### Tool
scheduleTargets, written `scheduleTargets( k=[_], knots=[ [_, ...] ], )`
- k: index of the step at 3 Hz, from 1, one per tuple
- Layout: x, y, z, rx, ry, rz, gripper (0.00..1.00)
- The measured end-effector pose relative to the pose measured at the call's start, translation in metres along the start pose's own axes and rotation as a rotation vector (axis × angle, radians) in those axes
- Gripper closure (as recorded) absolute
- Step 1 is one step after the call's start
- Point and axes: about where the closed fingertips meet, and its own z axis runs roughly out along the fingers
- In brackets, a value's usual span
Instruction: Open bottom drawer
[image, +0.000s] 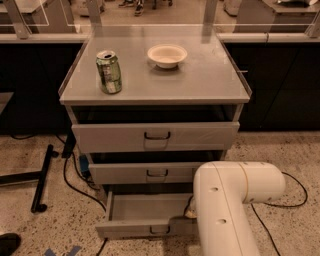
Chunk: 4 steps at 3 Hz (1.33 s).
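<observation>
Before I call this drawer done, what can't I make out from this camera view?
- Pincer: low at the right end of the bottom drawer, almost wholly hidden behind the white arm.
- Bottom drawer's right side and corner: covered by the same arm.
- Insides of the top drawer and middle drawer: only dark gaps show, shadowed from above.
- Label on the can: too blurred to read.

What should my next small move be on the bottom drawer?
Probably keep pulling, though the bottom drawer already stands well out, tray showing. The gripper sits at its right side, mostly hidden behind the arm.
</observation>
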Motion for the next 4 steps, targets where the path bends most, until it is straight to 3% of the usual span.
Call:
scheduleTargets(
  k=[1, 2, 3, 4],
  knots=[
    [0.000, 0.001, -0.002, -0.006, -0.003, -0.005, 1.00],
    [0.012, 0.004, 0.000, -0.038, -0.035, -0.023, 0.81],
    [0.044, 0.009, 0.009, -0.091, -0.109, -0.034, 0.57],
    [0.097, -0.003, -0.026, -0.094, -0.199, -0.022, 0.36]
  ],
)
